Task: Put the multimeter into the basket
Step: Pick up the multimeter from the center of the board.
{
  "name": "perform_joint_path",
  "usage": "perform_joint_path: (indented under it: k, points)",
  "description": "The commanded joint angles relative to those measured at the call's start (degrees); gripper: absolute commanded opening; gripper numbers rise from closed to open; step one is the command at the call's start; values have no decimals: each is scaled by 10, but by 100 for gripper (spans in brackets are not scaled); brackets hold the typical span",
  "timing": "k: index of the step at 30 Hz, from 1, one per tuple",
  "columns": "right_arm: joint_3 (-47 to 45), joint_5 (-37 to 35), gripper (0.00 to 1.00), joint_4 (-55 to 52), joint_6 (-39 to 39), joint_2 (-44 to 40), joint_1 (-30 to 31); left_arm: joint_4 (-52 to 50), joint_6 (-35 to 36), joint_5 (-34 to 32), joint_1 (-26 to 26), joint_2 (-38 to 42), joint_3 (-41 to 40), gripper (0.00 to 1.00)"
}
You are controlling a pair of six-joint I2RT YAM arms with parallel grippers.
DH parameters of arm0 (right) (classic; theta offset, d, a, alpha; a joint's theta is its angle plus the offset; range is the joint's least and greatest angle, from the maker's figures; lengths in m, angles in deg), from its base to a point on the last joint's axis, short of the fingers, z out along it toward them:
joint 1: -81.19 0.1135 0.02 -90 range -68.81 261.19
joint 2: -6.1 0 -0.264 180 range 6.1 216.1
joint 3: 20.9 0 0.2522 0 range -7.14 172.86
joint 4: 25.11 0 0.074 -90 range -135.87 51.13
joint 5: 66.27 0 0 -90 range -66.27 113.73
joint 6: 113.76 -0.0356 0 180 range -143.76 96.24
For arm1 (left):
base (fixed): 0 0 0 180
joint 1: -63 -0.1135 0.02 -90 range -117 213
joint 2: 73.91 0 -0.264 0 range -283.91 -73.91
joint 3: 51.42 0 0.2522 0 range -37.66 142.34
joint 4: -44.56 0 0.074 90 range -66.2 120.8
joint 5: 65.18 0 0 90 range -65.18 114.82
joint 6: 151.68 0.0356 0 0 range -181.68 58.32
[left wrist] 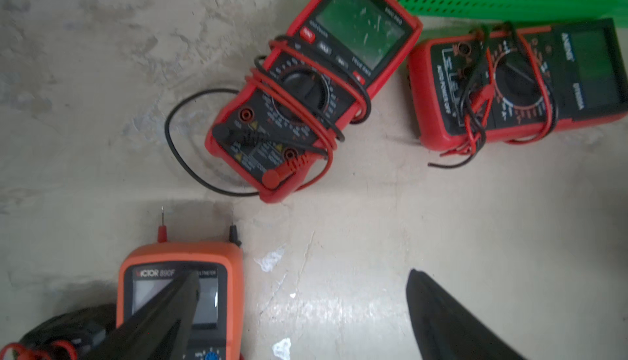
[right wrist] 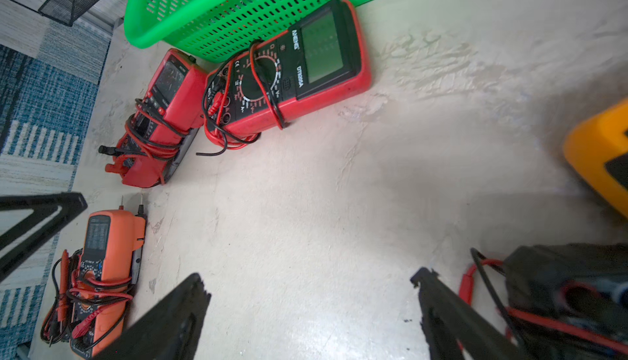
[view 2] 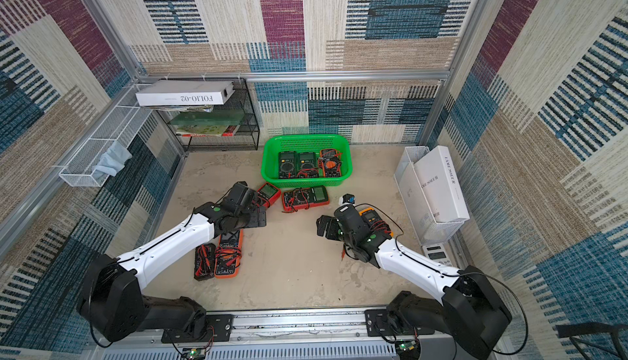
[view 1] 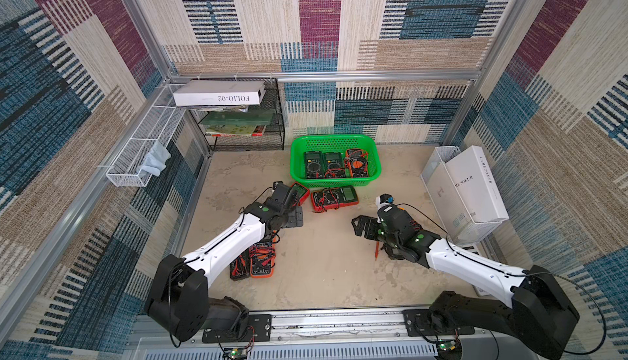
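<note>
The green basket (view 1: pixel 333 137) (view 2: pixel 306 136) stands at the back middle with three multimeters inside. In front of it lie a red multimeter (view 1: pixel 300 192) (left wrist: pixel 316 86) and a red-and-black multimeter (view 1: pixel 334 198) (right wrist: pixel 289 73), both wrapped in leads. My left gripper (left wrist: pixel 304 273) (view 1: pixel 292 217) hangs open just short of the red one, nothing between its fingers. An orange multimeter (left wrist: pixel 180 293) (view 2: pixel 228 256) lies under the left arm. My right gripper (right wrist: pixel 307 276) (view 1: pixel 362 225) is open over bare table, with a yellow multimeter (right wrist: pixel 598 158) and a black one (right wrist: pixel 560 290) beside it.
A black mesh rack (view 1: pixel 268 137) with a white box on top stands at the back left. A white wire tray (view 1: pixel 142 151) hangs on the left wall. A white wire holder (view 1: pixel 438 161) with a box stands at the right. A red probe (view 1: pixel 376 251) lies by the right arm.
</note>
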Motion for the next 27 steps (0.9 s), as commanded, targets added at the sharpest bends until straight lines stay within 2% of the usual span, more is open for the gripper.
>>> perform_joint_path:
  k: [1, 4, 11, 16, 27]
  points:
    - [15, 5, 100, 12, 8, 16, 4, 1, 38, -69, -4, -25, 29, 100]
    - [23, 7, 100, 18, 11, 32, 9, 10, 63, -59, -23, -62, 68, 100]
    - [34, 8, 100, 23, 16, 51, 17, -23, 99, 30, -88, -165, 166, 100]
    - [35, 7, 100, 24, 20, 51, 17, -9, 119, 96, -113, -197, 167, 100]
    - [38, 6, 100, 21, 24, 51, 18, 4, 122, 213, -117, -225, 139, 100]
